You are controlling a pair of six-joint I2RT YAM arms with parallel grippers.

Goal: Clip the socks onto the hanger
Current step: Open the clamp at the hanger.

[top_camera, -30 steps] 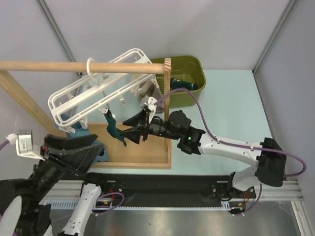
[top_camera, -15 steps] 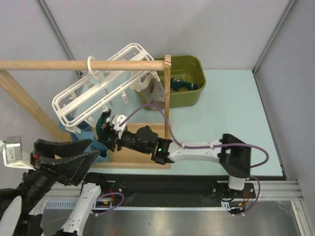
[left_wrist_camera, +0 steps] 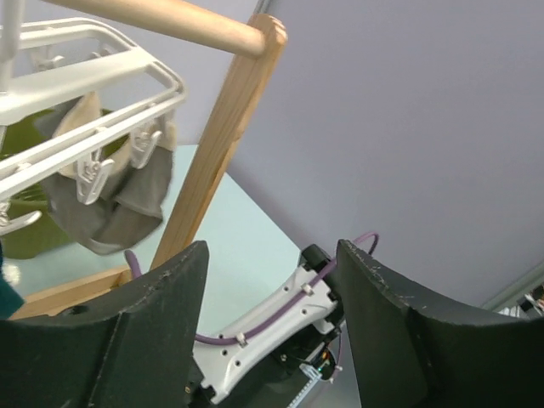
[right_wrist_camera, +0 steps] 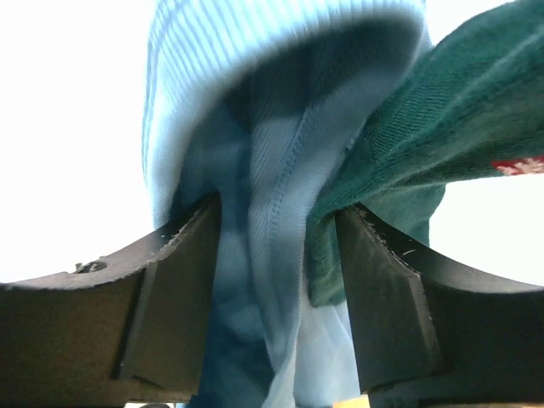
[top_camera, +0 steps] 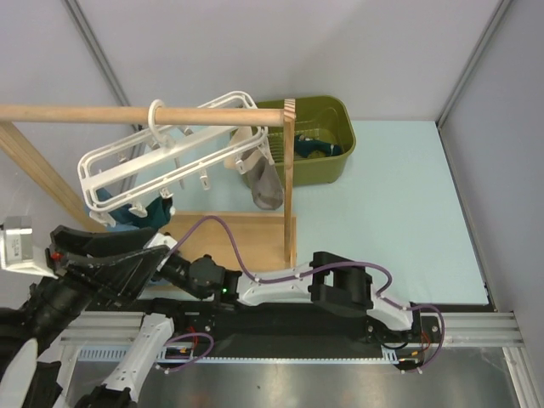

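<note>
The pale blue-green table (top_camera: pixel 399 195) carries a wooden rack (top_camera: pixel 289 183) over its left half. The rack's flat base lies toward the near-left corner, its post stands upright near the middle, and its rod runs off past the left edge.

The white plastic hanger (top_camera: pixel 161 157) hangs tilted from the rod by its round ring, with its low end toward the left edge. An olive-green bin (top_camera: pixel 336 115) sits at the far edge just beyond the post, with dark teal socks (top_camera: pixel 316 146) lying inside it.

The right arm (top_camera: pixel 280 287) stretches from the near-right corner along the near edge toward the left. Its tip is hidden there behind the left arm (top_camera: pixel 85 276), which rises at the near-left corner.

A grey sock (top_camera: pixel 265 185) dangles from clips at the hanger's right end, beside the post.

At the hanger's low left end hangs a dark teal sock (right_wrist_camera: pixel 408 127) with a small red-and-white patch (right_wrist_camera: pixel 518 166). A light blue sock (right_wrist_camera: pixel 255 170) hangs against it.

The right gripper (right_wrist_camera: pixel 276 208) is part open around both. The bunched blue fabric presses on one finger and the teal cloth on the other.

The left gripper (left_wrist_camera: pixel 270 251) has its fingers spread wide with nothing between them.
</note>
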